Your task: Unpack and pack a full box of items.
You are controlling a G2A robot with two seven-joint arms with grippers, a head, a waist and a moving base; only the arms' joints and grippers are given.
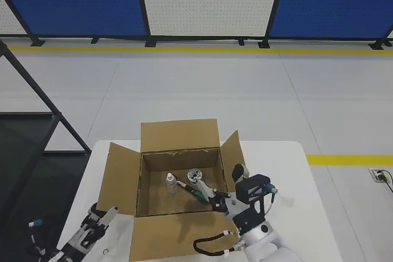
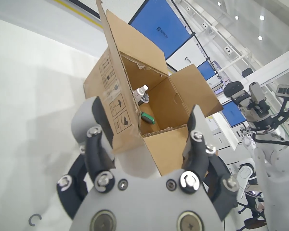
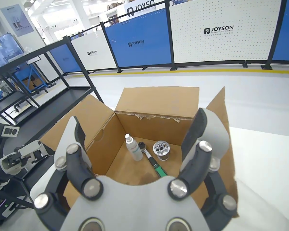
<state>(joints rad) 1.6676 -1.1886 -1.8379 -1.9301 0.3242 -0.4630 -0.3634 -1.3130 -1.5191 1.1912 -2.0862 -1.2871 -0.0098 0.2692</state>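
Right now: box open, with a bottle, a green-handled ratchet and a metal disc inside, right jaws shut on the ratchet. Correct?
No. The right jaws are open and empty. The right wrist view shows them spread wide, with the ratchet lying on the floor of the box beside the bottle and the metal disc. The rest holds.

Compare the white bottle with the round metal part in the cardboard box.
The white bottle is slim with a narrow cap; the round metal part is squat, its face full of holes. The bottle is matte and pale; the metal part shines silver. Both sit on the floor of the cardboard box near the back wall, flanking the ratchet head.
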